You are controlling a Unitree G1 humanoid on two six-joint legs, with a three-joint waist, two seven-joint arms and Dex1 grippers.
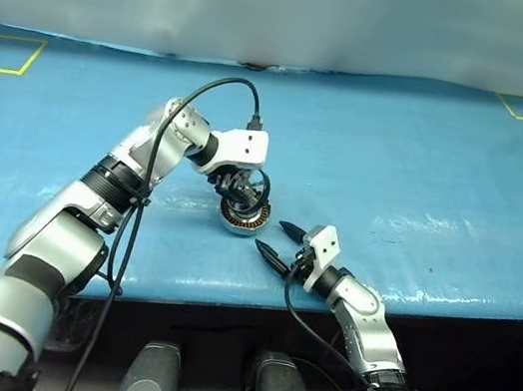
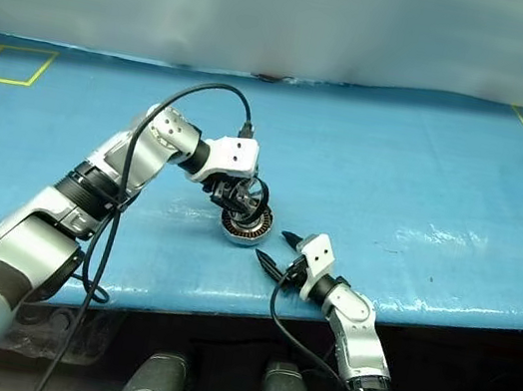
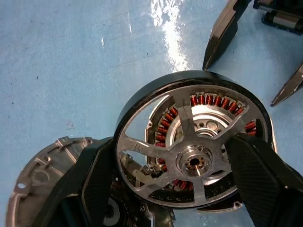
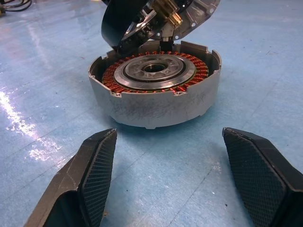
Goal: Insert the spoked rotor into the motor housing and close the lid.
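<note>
Left wrist view: left claw grips spoked rotor.

A blue-covered desk carried the motor housing, which sat near its front edge. Yellow taped squares marked the cover well away from the housing, at both far corners.

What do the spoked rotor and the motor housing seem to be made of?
Spoked rotor: apparently bare machined metal, silvery and reflective, with a glossy dark outer rim. Motor housing: likely cast metal, a matte grey wall; its windings look like copper wire, red-brown and coiled.
</note>
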